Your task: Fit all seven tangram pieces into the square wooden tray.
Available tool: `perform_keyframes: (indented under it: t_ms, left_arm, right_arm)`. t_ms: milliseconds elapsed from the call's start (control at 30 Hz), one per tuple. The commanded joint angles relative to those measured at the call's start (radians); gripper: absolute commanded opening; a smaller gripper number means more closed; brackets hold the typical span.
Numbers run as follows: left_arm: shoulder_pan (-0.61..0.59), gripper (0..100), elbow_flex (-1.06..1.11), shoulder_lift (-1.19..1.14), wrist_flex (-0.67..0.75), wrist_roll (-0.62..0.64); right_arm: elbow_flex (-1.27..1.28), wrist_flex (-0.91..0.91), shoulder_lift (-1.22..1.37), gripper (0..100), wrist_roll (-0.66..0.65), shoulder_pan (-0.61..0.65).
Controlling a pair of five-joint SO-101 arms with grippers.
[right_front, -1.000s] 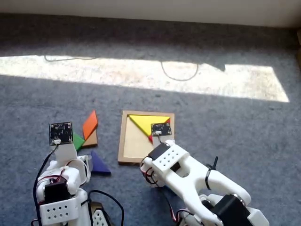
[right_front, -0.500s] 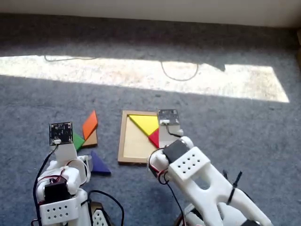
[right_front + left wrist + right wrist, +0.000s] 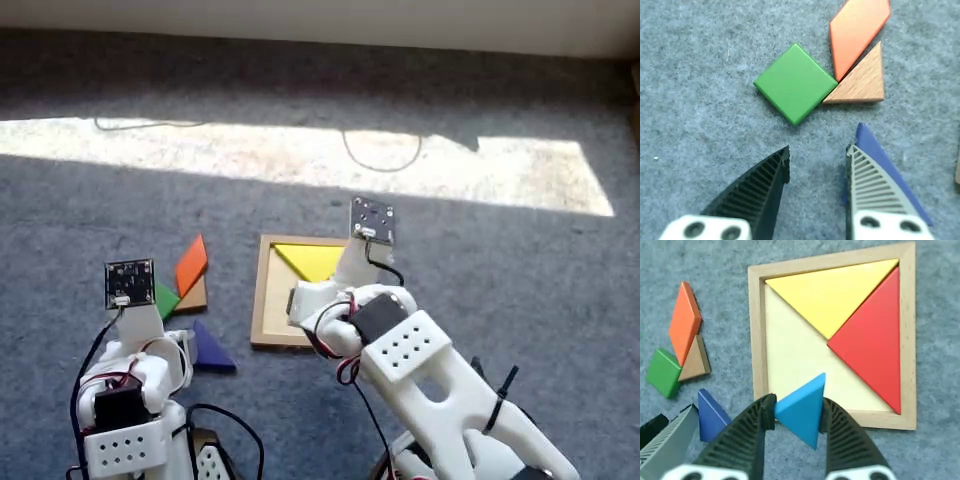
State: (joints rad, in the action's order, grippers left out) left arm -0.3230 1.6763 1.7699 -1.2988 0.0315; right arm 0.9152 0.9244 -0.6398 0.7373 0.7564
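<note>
The square wooden tray (image 3: 756,330) holds a large yellow triangle (image 3: 835,292) and a large red triangle (image 3: 872,340); the rest of its floor is bare. My right gripper (image 3: 797,407) is shut on a light blue triangle (image 3: 802,412), held above the tray's near edge. On the carpet to the left lie a green square (image 3: 795,82), an orange parallelogram (image 3: 860,27), a plain wood triangle (image 3: 862,82) and a dark blue triangle (image 3: 890,165). My left gripper (image 3: 817,152) hangs open over the carpet just short of the green square, one finger beside the dark blue triangle.
Grey carpet surrounds the tray (image 3: 262,290). The right arm (image 3: 400,345) covers the tray's right half in the high view. A thin cable (image 3: 380,160) lies on the sunlit strip far behind. The left arm (image 3: 130,400) stands at the lower left.
The right arm swung up and over the tray, its wrist camera shifting toward the tray's far right corner; its body now hides the red triangle in the high view. The left arm stayed still.
</note>
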Motion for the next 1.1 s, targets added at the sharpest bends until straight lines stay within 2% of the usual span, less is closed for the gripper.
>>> perform_keyframes:
  t_ms: [0, 200, 367, 500, 600, 800, 1000, 1067]
  left_arm:
    - [-0.008, 19, 0.019, 0.05, -0.008, 0.003]
    - [-0.008, 19, 0.019, 0.05, -0.008, 0.003]
    - [-0.008, 19, 0.019, 0.05, -0.008, 0.003]
    - [-0.008, 19, 0.019, 0.05, -0.008, 0.003]
    - [-0.008, 19, 0.019, 0.05, -0.008, 0.003]
    - [-0.008, 19, 0.019, 0.05, -0.008, 0.003]
    - [-0.008, 19, 0.019, 0.05, -0.008, 0.003]
    - [-0.008, 19, 0.019, 0.05, -0.008, 0.003]
  right_arm:
    - [-0.058, -0.122, 0.125, 0.8, 0.086, -0.013]
    - [-0.062, -0.177, 0.274, 3.1, 0.141, -0.015]
    - [-0.065, -0.202, 0.332, 21.1, 0.14, -0.012]
    - [-0.065, -0.2, 0.266, 22.3, 0.104, -0.016]
    - [-0.065, -0.2, 0.18, 18.8, 0.074, -0.019]
    - [-0.065, -0.205, 0.061, 0.0, 0.009, -0.019]
    - [-0.064, -0.191, 0.048, 0.3, -0.075, -0.077]
    - [-0.064, -0.124, 0.05, 0.3, -0.121, -0.108]
